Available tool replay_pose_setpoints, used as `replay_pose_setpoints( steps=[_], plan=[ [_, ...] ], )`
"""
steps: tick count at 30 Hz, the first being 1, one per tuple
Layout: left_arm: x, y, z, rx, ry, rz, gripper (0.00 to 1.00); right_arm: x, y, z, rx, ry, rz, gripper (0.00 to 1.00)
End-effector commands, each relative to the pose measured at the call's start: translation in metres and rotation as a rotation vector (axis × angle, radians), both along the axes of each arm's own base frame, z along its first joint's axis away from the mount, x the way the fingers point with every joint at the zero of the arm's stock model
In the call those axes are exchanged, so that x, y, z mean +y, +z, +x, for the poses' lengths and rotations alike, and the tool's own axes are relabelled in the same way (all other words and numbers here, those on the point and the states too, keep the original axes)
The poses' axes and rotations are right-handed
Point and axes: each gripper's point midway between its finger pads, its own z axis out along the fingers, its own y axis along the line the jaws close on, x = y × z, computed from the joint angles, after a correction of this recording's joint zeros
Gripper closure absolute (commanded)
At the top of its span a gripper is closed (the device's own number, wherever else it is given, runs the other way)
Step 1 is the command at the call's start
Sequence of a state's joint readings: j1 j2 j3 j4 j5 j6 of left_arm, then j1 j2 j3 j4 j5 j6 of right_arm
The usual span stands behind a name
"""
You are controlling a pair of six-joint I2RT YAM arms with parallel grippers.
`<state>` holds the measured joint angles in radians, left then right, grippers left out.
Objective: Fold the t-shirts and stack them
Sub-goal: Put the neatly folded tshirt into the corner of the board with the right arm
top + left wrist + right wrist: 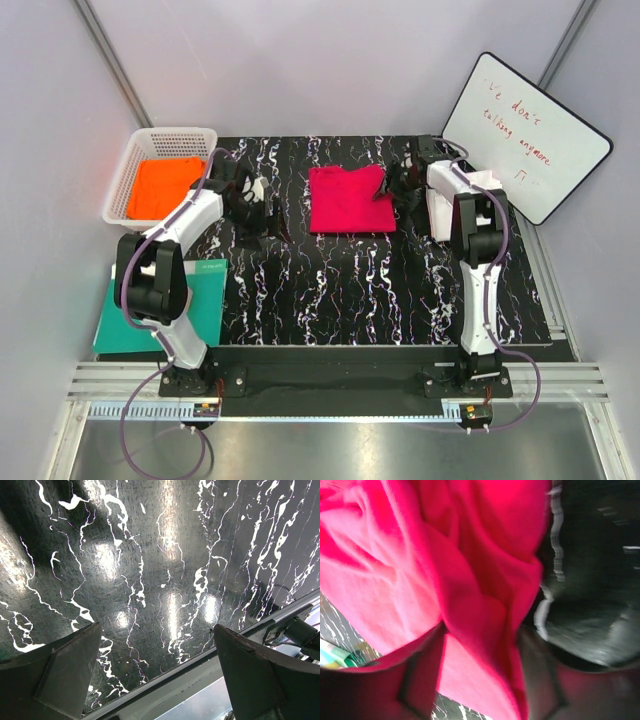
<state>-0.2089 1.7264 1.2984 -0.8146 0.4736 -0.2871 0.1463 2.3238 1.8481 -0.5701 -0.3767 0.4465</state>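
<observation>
- Two arms reach forward from the near edge over the black marbled table. The left arm angles in toward the middle and the right arm runs nearly straight ahead.
- The left gripper hangs over bare tabletop, left of the shirt and apart from it. Its jaws are spread wide with nothing between them, as the left wrist view shows.
- The right gripper sits at the right edge of the crimson-pink t-shirt. In the blurred right wrist view a bunched fold of cloth lies between its fingers. I cannot tell if they pinch it.
- The crimson-pink t-shirt lies mid-table toward the far side, folded to a rough rectangle. It is slightly wider than deep, with its long axis running left to right.
- The orange t-shirt lies in the white basket at far left.
- The white t-shirt lies just beside the right arm.
- A teal-green board lies at near left, and a whiteboard leans at far right.
</observation>
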Motion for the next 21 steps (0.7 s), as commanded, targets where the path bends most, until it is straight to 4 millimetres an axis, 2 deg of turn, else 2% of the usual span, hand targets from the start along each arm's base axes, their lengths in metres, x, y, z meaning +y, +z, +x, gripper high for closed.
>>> replay_pose_setpoints(
  steps=[1, 2, 3, 4, 6, 7, 8, 9, 10, 12, 13, 15, 18, 21],
  plan=[
    [-0.003, 0.018, 0.002, -0.064, -0.016, -0.029, 0.01, 0.039, -0.037, -0.028, 0.1, 0.107, -0.01, 0.49],
    [-0.004, 0.018, 0.001, -0.064, -0.016, -0.03, 0.01, 0.044, -0.038, -0.03, 0.108, 0.12, -0.002, 0.59],
    [-0.003, 0.018, 0.001, -0.066, -0.016, -0.029, 0.01, 0.047, -0.041, -0.034, 0.122, 0.128, -0.001, 0.82],
    [-0.003, 0.018, 0.0, -0.064, -0.016, -0.03, 0.01, 0.049, -0.044, -0.04, 0.147, 0.13, -0.003, 0.9],
    [-0.003, 0.019, 0.0, -0.067, -0.016, -0.031, 0.01, 0.045, -0.046, -0.047, 0.166, 0.127, -0.014, 1.0],
    [-0.003, 0.02, 0.0, -0.069, -0.016, -0.031, 0.01, 0.04, -0.039, -0.047, 0.152, 0.112, -0.046, 1.0],
    [-0.003, 0.02, -0.001, -0.07, -0.016, -0.031, 0.01, 0.034, -0.041, -0.054, 0.161, 0.108, -0.072, 1.0],
    [-0.003, 0.02, -0.001, -0.07, -0.016, -0.03, 0.01, 0.03, -0.024, -0.053, 0.119, 0.112, -0.094, 1.0],
    [-0.003, 0.02, -0.001, -0.069, -0.015, -0.032, 0.01, 0.018, -0.027, -0.058, 0.122, 0.097, -0.151, 1.0],
    [-0.003, 0.019, -0.002, -0.066, -0.016, -0.03, 0.01, 0.005, -0.015, -0.06, 0.093, 0.094, -0.199, 1.0],
    [-0.003, 0.02, -0.002, -0.067, -0.016, -0.031, 0.01, -0.003, 0.0, -0.059, 0.06, 0.078, -0.231, 1.0],
    [-0.002, 0.018, -0.002, -0.067, -0.02, -0.028, 0.01, -0.015, 0.013, -0.059, 0.031, 0.075, -0.266, 1.0],
    [-0.003, 0.018, -0.002, -0.066, -0.021, -0.028, 0.01, -0.037, 0.05, -0.056, -0.044, 0.054, -0.355, 1.0],
    [-0.003, 0.017, 0.0, -0.068, -0.026, -0.03, 0.01, -0.05, 0.078, -0.055, -0.088, 0.056, -0.412, 1.0]
  ],
)
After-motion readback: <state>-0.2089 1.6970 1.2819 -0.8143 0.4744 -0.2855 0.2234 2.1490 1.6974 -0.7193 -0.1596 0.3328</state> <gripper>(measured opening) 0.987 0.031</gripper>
